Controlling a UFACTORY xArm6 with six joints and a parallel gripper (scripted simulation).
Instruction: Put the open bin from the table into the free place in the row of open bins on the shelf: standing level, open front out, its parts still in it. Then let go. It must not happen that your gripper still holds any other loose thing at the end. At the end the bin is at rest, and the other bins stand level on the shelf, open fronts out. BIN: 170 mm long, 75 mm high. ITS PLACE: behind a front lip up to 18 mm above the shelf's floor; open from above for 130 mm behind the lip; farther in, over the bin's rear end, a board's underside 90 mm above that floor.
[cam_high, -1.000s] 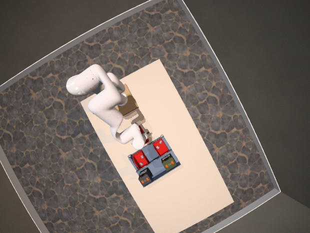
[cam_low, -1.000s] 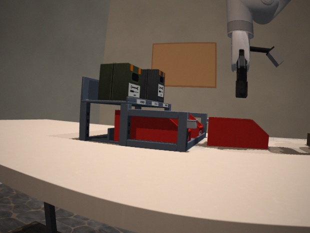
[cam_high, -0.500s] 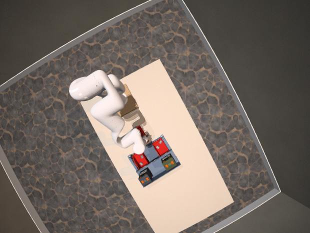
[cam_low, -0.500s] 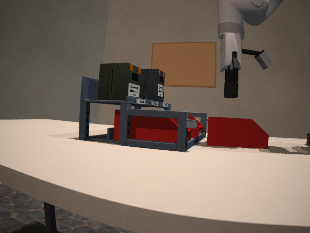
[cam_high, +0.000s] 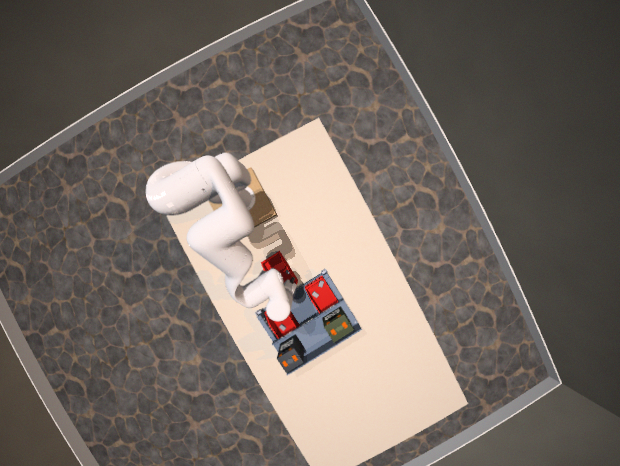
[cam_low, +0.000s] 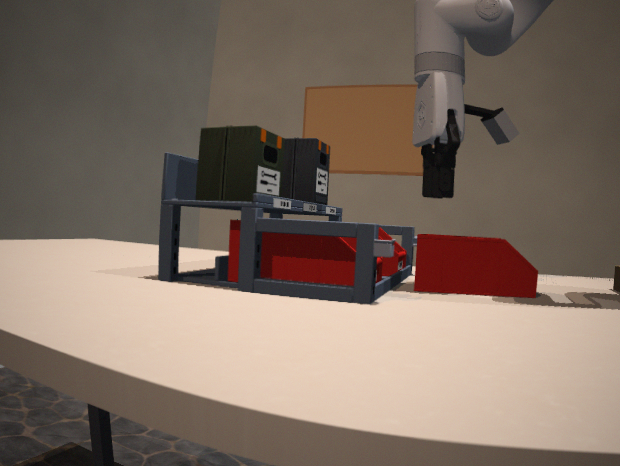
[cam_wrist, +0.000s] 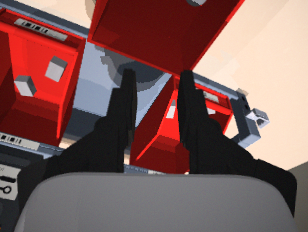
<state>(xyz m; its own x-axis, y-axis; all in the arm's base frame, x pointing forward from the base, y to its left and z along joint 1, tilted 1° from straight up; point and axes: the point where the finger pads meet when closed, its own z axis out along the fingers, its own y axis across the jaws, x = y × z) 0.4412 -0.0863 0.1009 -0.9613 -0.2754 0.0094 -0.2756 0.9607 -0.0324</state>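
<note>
Red bins (cam_high: 326, 299) (cam_low: 310, 255) (cam_wrist: 42, 112) flank free place (cam_high: 304, 306) (cam_wrist: 94, 90) on shelf (cam_high: 316, 345) (cam_low: 249, 258) (cam_wrist: 246, 120).

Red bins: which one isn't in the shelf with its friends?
The red bin standing on the table, in front of the shelf. The other two sit inside the shelf, with a gap between them.

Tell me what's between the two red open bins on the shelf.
Between the left red open bin and the right red open bin, only bare, partly shadowed shelf floor shows, in the top and wrist views.
</note>
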